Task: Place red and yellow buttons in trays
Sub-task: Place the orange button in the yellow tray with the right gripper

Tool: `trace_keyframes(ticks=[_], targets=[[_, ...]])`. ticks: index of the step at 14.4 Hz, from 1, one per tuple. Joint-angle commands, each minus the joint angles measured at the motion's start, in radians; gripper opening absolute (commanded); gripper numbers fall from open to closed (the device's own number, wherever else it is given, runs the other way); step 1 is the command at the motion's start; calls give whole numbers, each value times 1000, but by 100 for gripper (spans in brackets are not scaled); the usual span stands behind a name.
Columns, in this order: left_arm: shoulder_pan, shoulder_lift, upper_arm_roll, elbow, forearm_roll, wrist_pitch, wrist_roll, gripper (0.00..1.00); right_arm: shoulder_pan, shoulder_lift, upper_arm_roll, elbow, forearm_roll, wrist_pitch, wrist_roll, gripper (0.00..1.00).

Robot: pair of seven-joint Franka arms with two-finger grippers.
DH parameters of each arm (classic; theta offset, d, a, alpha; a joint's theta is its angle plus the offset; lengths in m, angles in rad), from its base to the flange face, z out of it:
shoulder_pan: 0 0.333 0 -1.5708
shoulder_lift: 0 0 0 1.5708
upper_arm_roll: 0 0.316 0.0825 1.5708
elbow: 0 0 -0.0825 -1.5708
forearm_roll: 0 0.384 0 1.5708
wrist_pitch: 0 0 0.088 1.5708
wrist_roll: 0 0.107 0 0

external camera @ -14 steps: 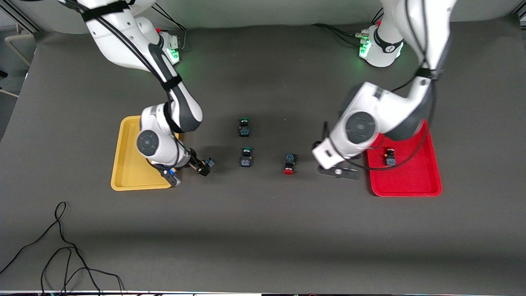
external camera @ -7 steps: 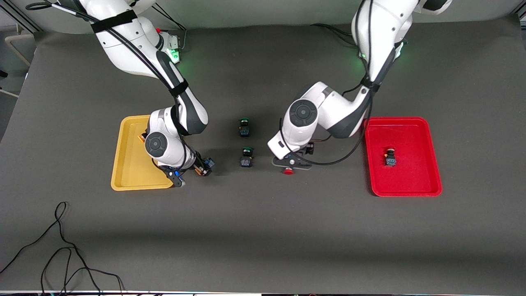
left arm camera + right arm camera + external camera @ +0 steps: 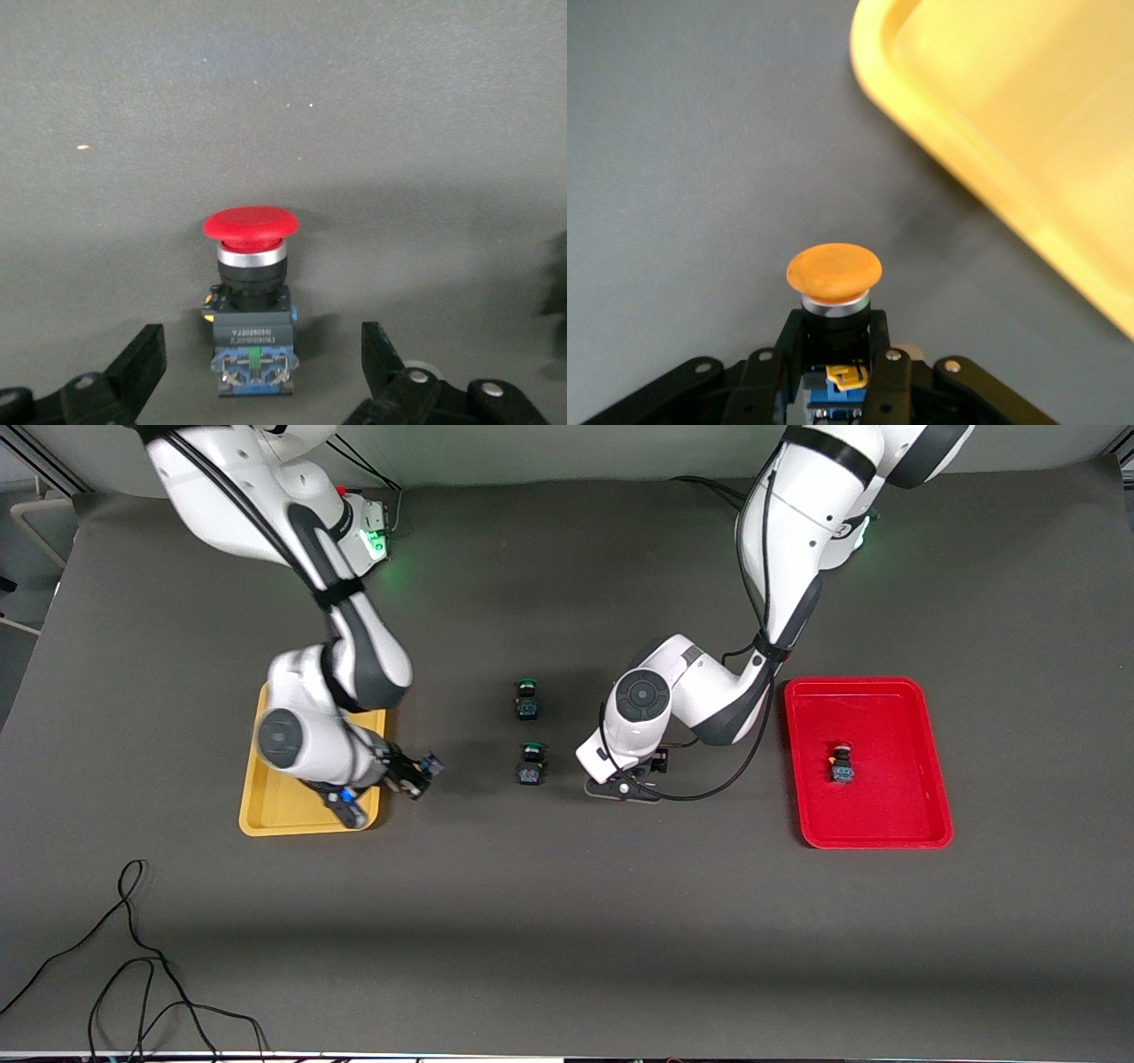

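My right gripper (image 3: 415,776) is shut on an orange-yellow button (image 3: 833,270) and holds it over the dark table, just beside the yellow tray (image 3: 266,815). That tray's rim also shows in the right wrist view (image 3: 992,177). My left gripper (image 3: 623,786) is open and low over a red button (image 3: 252,292). The red button lies on the table between its fingers (image 3: 142,367) without touching them, and it is hidden under the hand in the front view. The red tray (image 3: 895,824) holds another red button (image 3: 842,765). The second yellow button is out of view.
Two green-capped switches (image 3: 527,698) (image 3: 531,765) lie on the table between the two grippers. A black cable (image 3: 133,957) loops on the table at the right arm's end, near the front camera. The right arm's elbow hangs over the yellow tray.
My left arm swung from beside the red tray to the red button and came down over it. My right gripper closed on the yellow button.
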Motion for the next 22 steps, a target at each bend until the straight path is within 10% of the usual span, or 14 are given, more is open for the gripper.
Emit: trace_keyframes(ticks=[1, 3, 11, 12, 13, 18, 22], targets=[[-24, 8, 18, 23, 20, 0, -79, 32, -2, -88, -105, -25, 5, -110, -138, 0], [-20, 3, 18, 28, 19, -9, -116, 7, -5, -84, -189, -50, 8, -129, -280, 0], [85, -214, 6, 29, -93, -309, -50, 0, -22, 0, -234, -254, 88, 198, -561, 0], [128, -257, 6, 10, -119, -363, -2, 0, -23, 5, -236, -254, 115, 198, -601, 61], [178, -304, 6, -18, -131, -406, 55, 0, -25, 14, -237, -252, 129, 198, -614, 99], [474, -529, 15, -291, -128, -454, 389, 0, -26, -50, -248, -234, 119, 129, -612, 100], [692, -485, 15, -331, -52, -396, 639, 0, -26, -237, -273, -202, -28, -31, -606, 100]])
